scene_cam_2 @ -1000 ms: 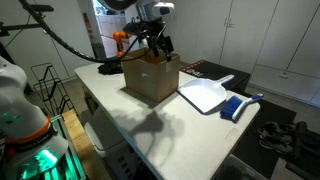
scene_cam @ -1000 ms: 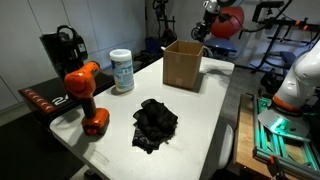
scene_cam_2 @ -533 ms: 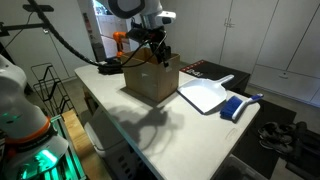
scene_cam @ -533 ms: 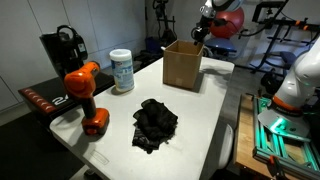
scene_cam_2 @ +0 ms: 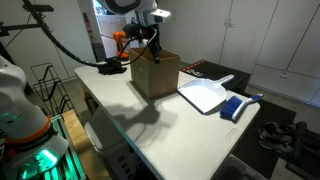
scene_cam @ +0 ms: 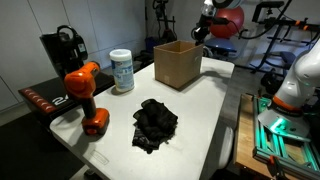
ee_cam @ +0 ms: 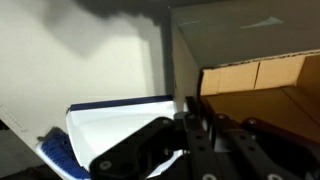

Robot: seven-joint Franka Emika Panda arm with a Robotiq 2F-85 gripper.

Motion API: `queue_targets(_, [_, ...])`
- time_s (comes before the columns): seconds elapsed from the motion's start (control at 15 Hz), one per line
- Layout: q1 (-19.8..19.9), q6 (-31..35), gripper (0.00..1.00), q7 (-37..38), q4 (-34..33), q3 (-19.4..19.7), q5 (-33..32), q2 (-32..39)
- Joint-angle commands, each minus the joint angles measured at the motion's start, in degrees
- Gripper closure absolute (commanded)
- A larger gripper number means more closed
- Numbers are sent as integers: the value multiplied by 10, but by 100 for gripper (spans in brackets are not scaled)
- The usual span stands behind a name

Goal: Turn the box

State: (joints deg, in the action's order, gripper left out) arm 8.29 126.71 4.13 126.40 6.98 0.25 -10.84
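Observation:
The brown cardboard box (scene_cam: 177, 65) stands open-topped at the far end of the white table; it also shows in an exterior view (scene_cam_2: 155, 78). My gripper (scene_cam: 199, 33) hangs over the box's top rim at one corner (scene_cam_2: 151, 50). In the wrist view the gripper (ee_cam: 190, 115) has its dark fingers drawn close together on the thin wall of the box (ee_cam: 250, 100), whose brown inside fills the right side.
An orange drill (scene_cam: 85, 95), a white canister (scene_cam: 122, 71) and a black cloth (scene_cam: 155, 122) lie on the table. A black machine (scene_cam: 62, 50) stands at its far left. A white dustpan (scene_cam_2: 208, 95) and blue brush (scene_cam_2: 240, 106) lie beside the box.
The fingers have closed onto the box's rim. The box has swung round on the table, showing a different face than a second ago.

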Motion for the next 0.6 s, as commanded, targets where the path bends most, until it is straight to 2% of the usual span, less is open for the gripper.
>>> queue_targets(0.0, [-2,-32,99,68,16,-12,2,-28])
queue_targets(0.33, [-6,-53,99,126,38,-23,23,-62])
queue_targets(0.53, [-2,-35,99,179,60,-37,17,-90])
